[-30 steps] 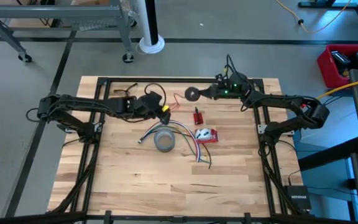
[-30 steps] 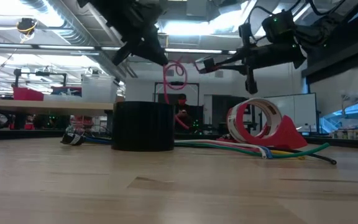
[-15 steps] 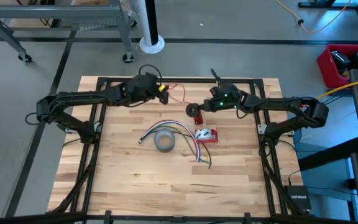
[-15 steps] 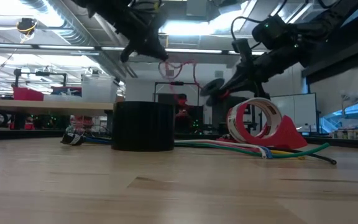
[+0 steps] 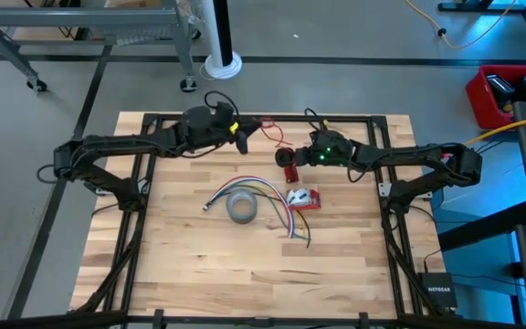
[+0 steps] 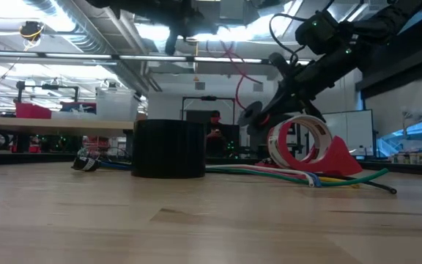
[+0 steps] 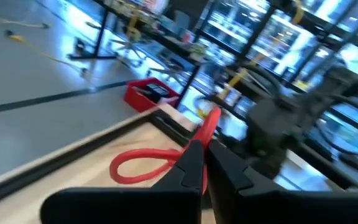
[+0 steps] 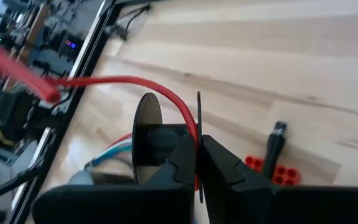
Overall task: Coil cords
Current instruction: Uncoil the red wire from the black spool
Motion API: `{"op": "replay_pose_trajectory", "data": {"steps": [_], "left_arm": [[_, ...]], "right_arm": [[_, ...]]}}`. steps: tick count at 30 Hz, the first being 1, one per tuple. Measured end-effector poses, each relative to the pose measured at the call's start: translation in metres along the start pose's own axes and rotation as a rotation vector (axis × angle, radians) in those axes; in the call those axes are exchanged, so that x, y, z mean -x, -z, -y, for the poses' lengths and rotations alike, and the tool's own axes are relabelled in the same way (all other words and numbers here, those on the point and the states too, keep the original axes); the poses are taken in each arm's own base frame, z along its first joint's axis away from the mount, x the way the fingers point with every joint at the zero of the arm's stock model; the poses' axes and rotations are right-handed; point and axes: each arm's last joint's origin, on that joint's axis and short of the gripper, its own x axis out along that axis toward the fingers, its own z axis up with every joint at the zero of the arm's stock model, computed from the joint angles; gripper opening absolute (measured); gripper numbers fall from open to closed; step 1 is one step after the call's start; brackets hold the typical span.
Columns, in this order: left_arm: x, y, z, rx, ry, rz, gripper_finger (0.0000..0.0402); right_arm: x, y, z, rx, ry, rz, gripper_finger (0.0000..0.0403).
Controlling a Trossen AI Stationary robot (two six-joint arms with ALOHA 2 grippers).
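A thin red wire (image 5: pixel 268 133) runs through the air between my two grippers, over the far middle of the table. My left gripper (image 5: pixel 242 135) is shut on one end of it. My right gripper (image 5: pixel 292 157) is shut on a small black spool (image 5: pixel 285 158), the black cord coil, where the wire's other end goes. In the low view the wire (image 6: pixel 234 70) curves down to the spool (image 6: pixel 252 116). The spool hangs just above a small red block (image 5: pixel 290 172). My left gripper pinches the red wire between its two fingertips (image 7: pixel 194 158). Past them the wire makes a small loop (image 7: pixel 135 167), and a length (image 7: pixel 211 121) leads on toward the other arm. The fingers lie about level and the wire hangs clear of the table. My right gripper pinches the edge of the spool's thin black disc (image 8: pixel 199 118) between its two fingers, with the red wire (image 8: pixel 190 132) running down at the same spot. The fingers slant down from the table's right side. The spool is lifted clear, its discs on edge.
A grey tape roll (image 5: pixel 241 207) lies mid-table beside a fan of coloured wires (image 5: pixel 270 195). A red and white tape dispenser (image 5: pixel 304 198) sits right of them. A black pin stands on the red block (image 8: pixel 272 173). Bare wood lies toward the near edge.
My left gripper has gone up and toward the far edge, tipping from downward to about level, taking its end of the wire along. My right gripper has carried the spool down and toward the near edge, over the red block. The wire's hanging loop has opened into a longer arc.
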Motion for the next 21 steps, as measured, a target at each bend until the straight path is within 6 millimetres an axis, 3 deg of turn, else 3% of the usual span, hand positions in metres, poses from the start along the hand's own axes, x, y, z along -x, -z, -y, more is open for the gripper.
{"op": "replay_pose_trajectory", "data": {"steps": [11, 21], "left_arm": [[0.002, -0.008, 0.017, -0.047, 0.119, 0.118, 0.0001], [0.007, 0.007, 0.04, -0.06, 0.335, -0.013, 0.0002]], "right_arm": [[0.0, -0.001, 0.001, -0.002, 0.038, 0.051, 0.0011], [0.001, -0.011, -0.004, -0.012, 0.048, 0.233, 0.0011]]}}
